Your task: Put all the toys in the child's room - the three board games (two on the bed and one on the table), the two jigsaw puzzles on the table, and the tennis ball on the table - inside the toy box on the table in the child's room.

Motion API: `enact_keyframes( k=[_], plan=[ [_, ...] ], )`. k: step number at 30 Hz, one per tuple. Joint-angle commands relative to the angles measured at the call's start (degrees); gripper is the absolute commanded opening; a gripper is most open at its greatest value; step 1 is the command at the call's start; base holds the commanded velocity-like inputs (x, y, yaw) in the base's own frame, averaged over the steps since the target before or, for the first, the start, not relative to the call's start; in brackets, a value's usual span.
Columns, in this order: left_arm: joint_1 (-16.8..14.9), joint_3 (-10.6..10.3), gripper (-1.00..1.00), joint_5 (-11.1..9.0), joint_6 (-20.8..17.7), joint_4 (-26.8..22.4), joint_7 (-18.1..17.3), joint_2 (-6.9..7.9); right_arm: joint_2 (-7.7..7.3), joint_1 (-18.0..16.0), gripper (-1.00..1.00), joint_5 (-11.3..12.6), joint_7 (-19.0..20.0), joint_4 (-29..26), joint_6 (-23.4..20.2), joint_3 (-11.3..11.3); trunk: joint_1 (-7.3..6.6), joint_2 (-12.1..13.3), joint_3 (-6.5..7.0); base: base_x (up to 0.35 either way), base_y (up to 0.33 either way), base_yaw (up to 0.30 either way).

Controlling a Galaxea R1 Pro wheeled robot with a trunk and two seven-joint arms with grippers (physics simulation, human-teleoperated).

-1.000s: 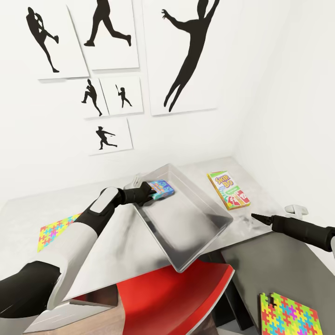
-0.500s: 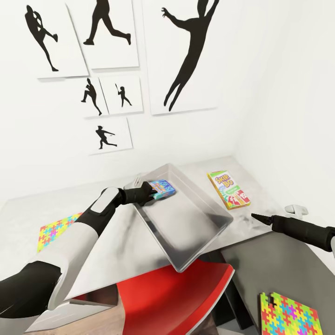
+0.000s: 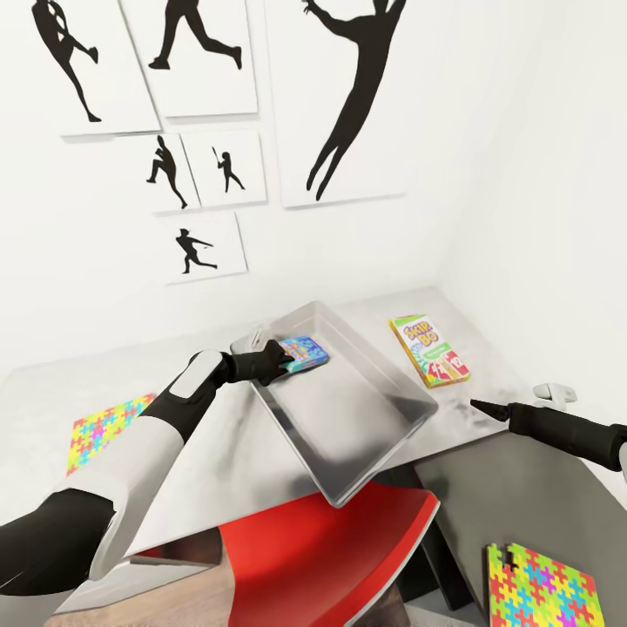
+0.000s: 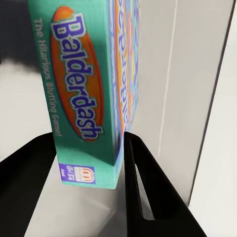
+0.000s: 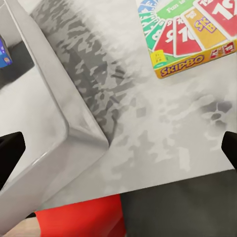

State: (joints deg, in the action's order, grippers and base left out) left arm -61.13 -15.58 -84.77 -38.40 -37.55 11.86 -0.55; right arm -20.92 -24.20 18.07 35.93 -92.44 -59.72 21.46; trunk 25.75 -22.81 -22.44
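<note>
One game box [image 3: 303, 353] hangs over the toy box [image 3: 348, 409], pinched by the left tool [image 3: 283, 364].
Only the camera has tipped; nothing is released yet. Right tool [image 3: 477, 405] waits wide beside the toy box; Skip-Bo [image 3: 428, 351] lies past it on the surface [image 3: 218, 453].

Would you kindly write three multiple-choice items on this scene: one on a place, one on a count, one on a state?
1. Where does the Skip-Bo box lie?
A. inside the toy box
B. on the table beside the toy box
C. on the floor

2. How many jigsaw puzzles show in the head view?
A. one
B. two
C. four

3. What is the left gripper doing?
A. hanging open
B. shut on the Balderdash box
C. shut on a puzzle

Answers: 1 B, it rests on the table outside the toy box rim. 2 B, one puzzle by the left arm, another lower right. 3 B, its fingers clamp the Balderdash box.
</note>
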Motion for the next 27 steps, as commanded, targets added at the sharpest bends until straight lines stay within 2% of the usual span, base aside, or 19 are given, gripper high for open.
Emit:
enact_keyframes(
  k=[1, 3, 4, 27],
  plan=[
    [0.0, -0.1, -1.00, -0.7, 0.0, -0.1, 0.5, 0.02, 0.00, -0.1, 1.00, -0.3, 0.5, 0.0, -0.3, 0.1, 0.03, -0.1, -0.16, 0.000, 0.000, 0.000],
    [0.0, -0.1, -1.00, -0.7, 0.0, -0.1, 0.5, 0.02, -0.02, -0.1, 1.00, -0.3, 0.5, 0.0, -0.3, 0.1, 0.03, -0.1, -0.25, 0.000, 0.000, 0.000],
    [0.0, -0.1, 1.00, -0.7, 0.0, -0.1, 0.5, 0.02, -0.03, -0.1, 1.00, -0.3, 0.5, 0.0, -0.3, 0.1, 0.03, -0.1, -0.29, 0.000, 0.000, 0.000],
    [0.0, -0.1, 1.00, -0.6, -0.1, -0.1, 0.6, 0.24, -0.59, -0.1, 1.00, -0.3, 0.5, 0.0, -0.3, 0.1, 0.03, -0.1, -0.44, 0.000, 0.000, 0.000]
  ],
)
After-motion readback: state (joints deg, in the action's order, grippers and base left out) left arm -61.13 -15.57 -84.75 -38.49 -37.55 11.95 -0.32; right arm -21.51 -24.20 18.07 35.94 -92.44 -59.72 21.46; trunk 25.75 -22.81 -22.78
